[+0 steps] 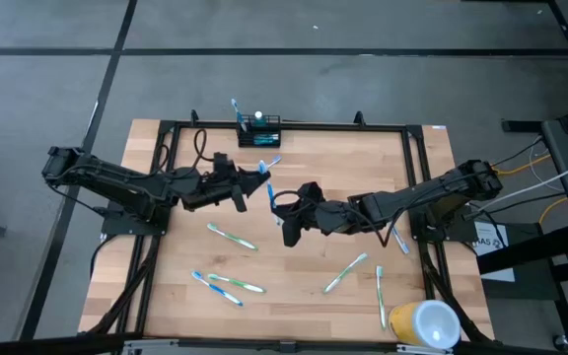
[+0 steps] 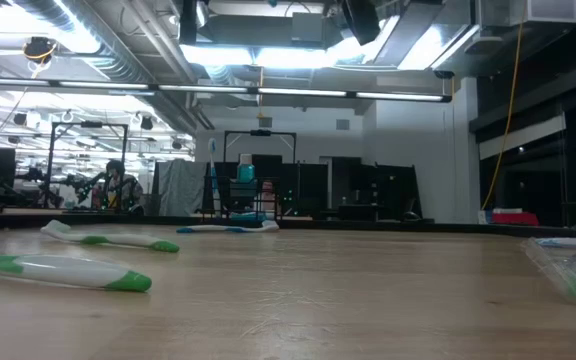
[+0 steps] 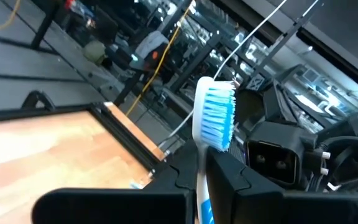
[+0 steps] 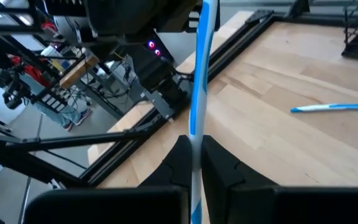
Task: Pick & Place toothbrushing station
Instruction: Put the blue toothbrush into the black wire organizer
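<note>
Toothbrushing station, a small black wire-mesh caddy point(image 1: 260, 131), already holds some items; the left gripper point(image 1: 265, 183) and right gripper point(image 1: 282, 200) are both clamped on one blue-and-white toothbrush point(image 3: 213, 121) mid-table, with several toothbrushes point(image 1: 232, 237) left loose on the wooden table point(image 1: 314, 168).

A grey floor point(image 1: 363, 30), crossed by dark seams, surrounds the wooden table point(image 1: 314, 256) on every side. At about three o'clock from the table, yellow and white cables point(image 1: 540, 187) trail over it. In the low view, a ceiling of silver ducts point(image 2: 88, 40) and bright strip lights point(image 2: 268, 55) spans a big workshop, with dark racks point(image 2: 368, 195) at twelve o'clock and a yellow cord point(image 2: 511, 110) hanging at two o'clock.
</note>
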`<action>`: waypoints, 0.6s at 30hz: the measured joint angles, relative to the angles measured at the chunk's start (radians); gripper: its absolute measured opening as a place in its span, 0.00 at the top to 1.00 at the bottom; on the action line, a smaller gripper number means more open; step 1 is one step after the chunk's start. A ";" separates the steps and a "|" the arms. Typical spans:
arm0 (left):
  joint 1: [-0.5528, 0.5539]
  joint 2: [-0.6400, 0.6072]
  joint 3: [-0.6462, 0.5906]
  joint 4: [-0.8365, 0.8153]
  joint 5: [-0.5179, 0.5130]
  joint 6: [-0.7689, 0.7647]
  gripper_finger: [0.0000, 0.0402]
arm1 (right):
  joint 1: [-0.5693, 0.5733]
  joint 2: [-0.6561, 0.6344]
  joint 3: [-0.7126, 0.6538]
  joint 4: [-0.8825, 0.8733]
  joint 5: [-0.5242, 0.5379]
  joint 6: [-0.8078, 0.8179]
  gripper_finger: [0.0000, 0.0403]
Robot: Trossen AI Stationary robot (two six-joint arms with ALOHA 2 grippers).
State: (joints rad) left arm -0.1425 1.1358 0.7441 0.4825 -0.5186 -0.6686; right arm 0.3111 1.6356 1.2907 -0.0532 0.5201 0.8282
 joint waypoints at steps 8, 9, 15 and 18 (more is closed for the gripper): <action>0.034 -0.042 0.001 0.014 -0.074 0.083 0.98 | 0.002 0.000 -0.001 0.112 0.023 -0.092 0.90; 0.044 -0.050 0.001 0.004 -0.095 0.099 0.98 | 0.002 0.000 0.000 0.112 0.022 -0.096 0.85; 0.121 -0.140 0.000 -0.142 -0.258 0.212 0.98 | 0.028 0.000 -0.001 0.076 -0.007 -0.068 0.57; 0.186 -0.171 0.000 -0.172 -0.295 0.298 0.98 | 0.042 0.000 -0.001 0.010 0.055 -0.025 0.49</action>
State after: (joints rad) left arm 0.0440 0.9649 0.7443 0.3106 -0.8139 -0.3708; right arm 0.3529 1.6352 1.2900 -0.0432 0.5747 0.8028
